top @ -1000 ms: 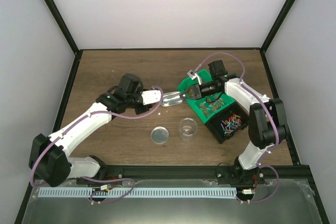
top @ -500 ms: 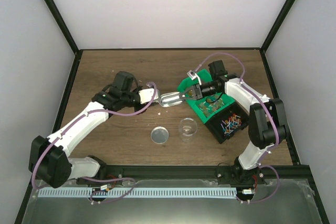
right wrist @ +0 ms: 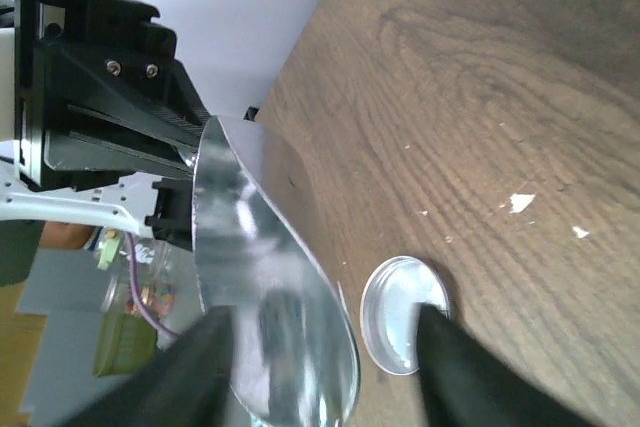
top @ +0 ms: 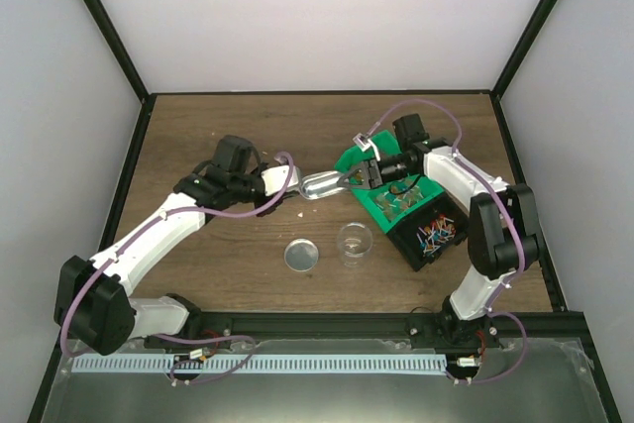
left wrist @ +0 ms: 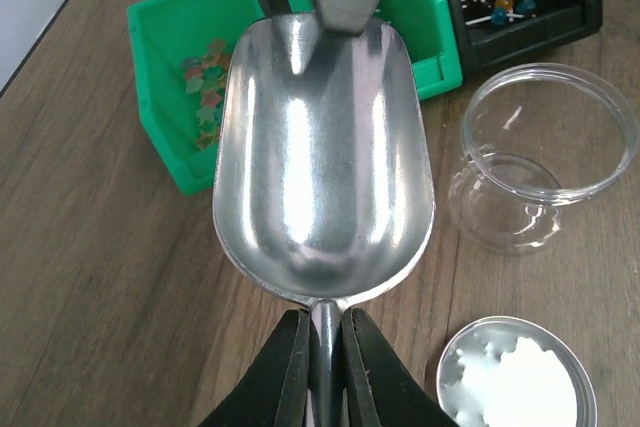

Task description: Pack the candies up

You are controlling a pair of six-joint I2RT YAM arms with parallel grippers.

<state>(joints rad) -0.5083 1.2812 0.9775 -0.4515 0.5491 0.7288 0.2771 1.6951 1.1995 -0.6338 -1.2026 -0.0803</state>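
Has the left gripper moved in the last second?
Yes. The left gripper, shut on the scoop by its handle, shifted slightly left, away from the green bin.

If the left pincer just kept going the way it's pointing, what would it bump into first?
Probably the right pincer, which sits at the far rim of the metal scoop that the left pincer grips; the green bin lies just beyond.

My left arm [top: 163, 225] reaches inward, left jaws pinched on a shiny metal scoop [left wrist: 320, 147]; my right jaws stand parted.
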